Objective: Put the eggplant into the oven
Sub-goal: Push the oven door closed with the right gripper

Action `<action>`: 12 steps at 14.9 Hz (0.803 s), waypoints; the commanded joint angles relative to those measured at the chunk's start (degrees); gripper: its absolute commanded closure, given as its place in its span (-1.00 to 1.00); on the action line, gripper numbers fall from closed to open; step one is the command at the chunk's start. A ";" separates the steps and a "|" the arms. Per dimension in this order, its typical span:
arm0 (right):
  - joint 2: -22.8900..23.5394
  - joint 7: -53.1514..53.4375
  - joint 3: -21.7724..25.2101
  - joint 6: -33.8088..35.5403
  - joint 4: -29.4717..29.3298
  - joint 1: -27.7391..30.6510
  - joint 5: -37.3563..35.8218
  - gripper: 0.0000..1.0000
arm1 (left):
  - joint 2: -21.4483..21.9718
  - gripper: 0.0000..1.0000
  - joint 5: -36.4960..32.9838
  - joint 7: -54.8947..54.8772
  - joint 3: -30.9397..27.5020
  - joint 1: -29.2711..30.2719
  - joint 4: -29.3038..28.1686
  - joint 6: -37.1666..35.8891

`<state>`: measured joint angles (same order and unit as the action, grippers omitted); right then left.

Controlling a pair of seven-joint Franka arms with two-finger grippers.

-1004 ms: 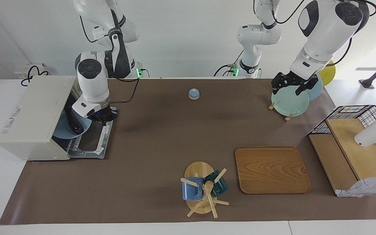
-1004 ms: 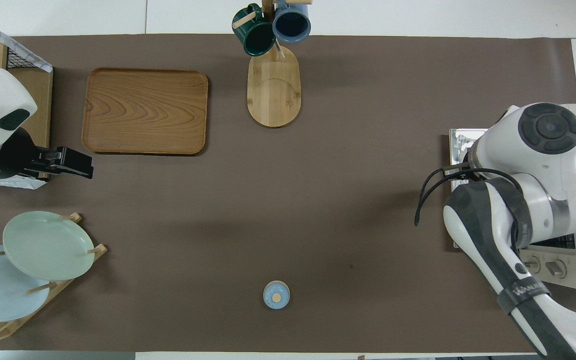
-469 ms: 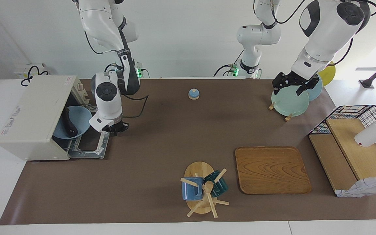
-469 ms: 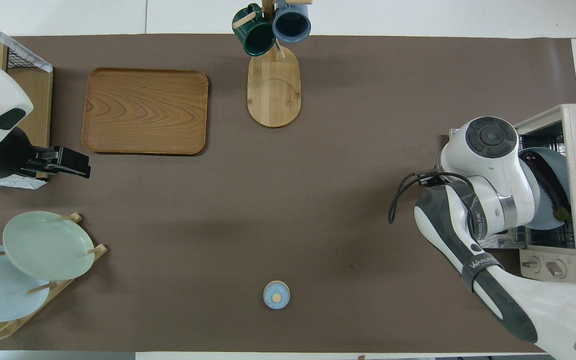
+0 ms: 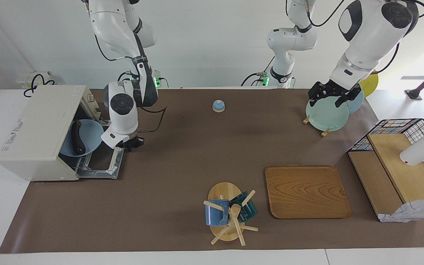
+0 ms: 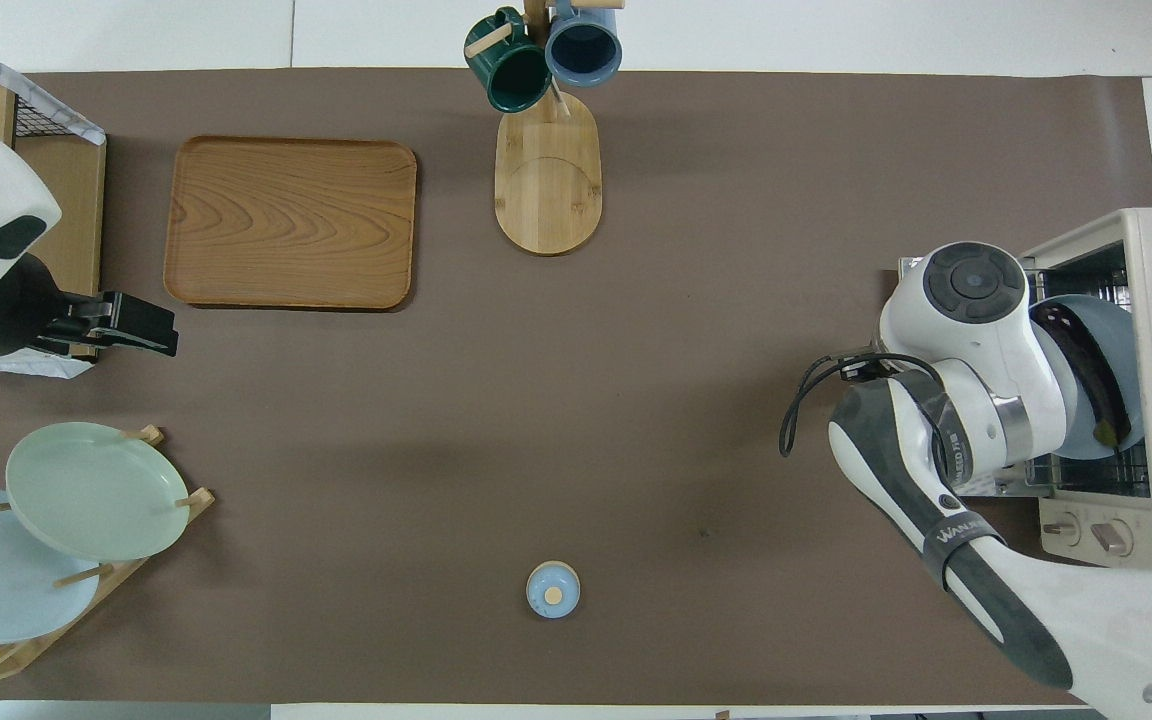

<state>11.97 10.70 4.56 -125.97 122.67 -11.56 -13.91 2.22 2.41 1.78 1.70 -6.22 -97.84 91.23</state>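
Table: eggplant [image 5: 77, 137] in oven [image 5: 37, 131].

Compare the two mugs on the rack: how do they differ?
The blue mug is light blue; the green mug is dark green. The blue mug hangs toward the right arm's end of the rack, the green mug toward the left arm's end. Both hang tilted on wooden pegs, similar in size.

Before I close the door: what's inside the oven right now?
Inside the oven, the eggplant lies on a blue plate on the wire rack. The oven's top hides the rest of the inside.
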 commanded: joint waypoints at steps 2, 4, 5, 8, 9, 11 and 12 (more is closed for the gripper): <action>-1.60 -0.07 -0.25 0.64 1.52 0.74 -4.01 1.00 | 1.12 -1.00 -0.92 -0.46 0.33 0.68 -0.77 -0.18; -1.60 -0.15 -0.25 1.08 1.52 0.75 -4.72 1.00 | 1.12 -1.00 -0.92 -0.46 0.33 0.68 -0.77 -0.18; -1.69 -0.07 -0.25 1.34 1.52 0.83 -4.72 1.00 | 1.12 -1.00 -0.92 -0.46 0.33 0.68 -0.77 -0.18; -1.69 -1.46 -0.25 1.52 1.52 1.18 -5.16 1.00 | 1.12 -1.00 -0.92 -0.46 0.33 0.68 -0.77 -0.18; -1.69 -2.86 -0.25 1.69 1.43 1.27 -5.51 1.00 | 1.21 -1.00 -0.92 -0.46 0.33 0.68 -0.77 -0.18; -1.69 -5.32 -0.25 3.01 0.56 2.67 -5.60 1.00 | 1.12 -1.00 -0.92 -0.38 0.33 0.68 -0.77 -0.18; -1.69 -7.60 -0.16 3.88 -0.41 2.94 -5.60 1.00 | 1.21 -1.00 -0.92 -0.46 0.33 0.68 -0.77 -0.18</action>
<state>11.83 7.52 4.41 -125.20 122.89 -11.27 -17.30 2.24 2.41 1.78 1.69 -6.22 -97.84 91.23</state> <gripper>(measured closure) 0.991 0.000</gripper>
